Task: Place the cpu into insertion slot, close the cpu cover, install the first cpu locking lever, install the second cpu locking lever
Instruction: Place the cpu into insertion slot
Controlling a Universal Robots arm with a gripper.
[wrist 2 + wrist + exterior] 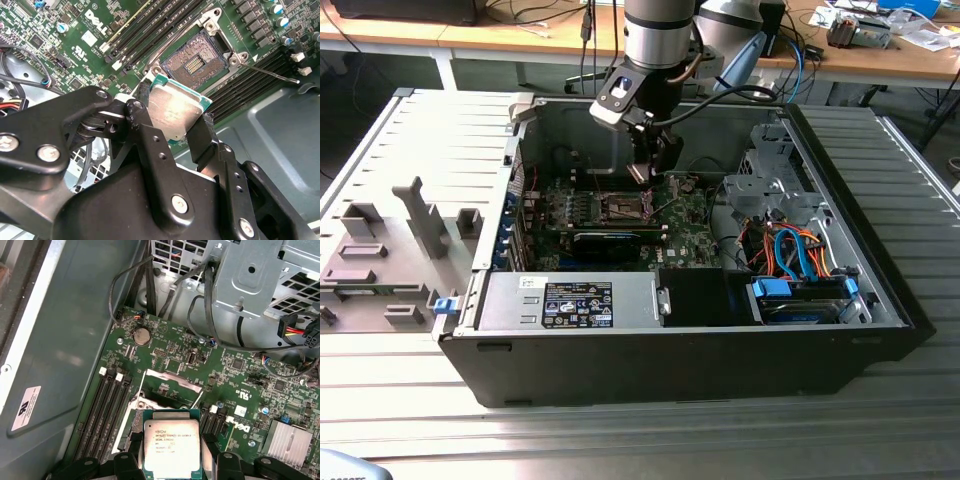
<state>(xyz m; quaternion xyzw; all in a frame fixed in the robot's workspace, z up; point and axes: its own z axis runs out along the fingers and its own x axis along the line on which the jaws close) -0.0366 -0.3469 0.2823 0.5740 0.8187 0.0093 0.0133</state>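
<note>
cpu (176, 114) in gripper (173, 116), near insertion slot (196, 61)

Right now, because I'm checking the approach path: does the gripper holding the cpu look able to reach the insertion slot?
Probably yes. The gripper, shut on the cpu, hangs just off the insertion slot, whose contacts lie uncovered; nothing stands between them in the second wrist view.

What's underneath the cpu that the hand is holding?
The hand holds the cpu above the green board. In the second wrist view the insertion slot lies open and uncovered past its edge. In the first wrist view the chip hides whatever is directly below.
</note>
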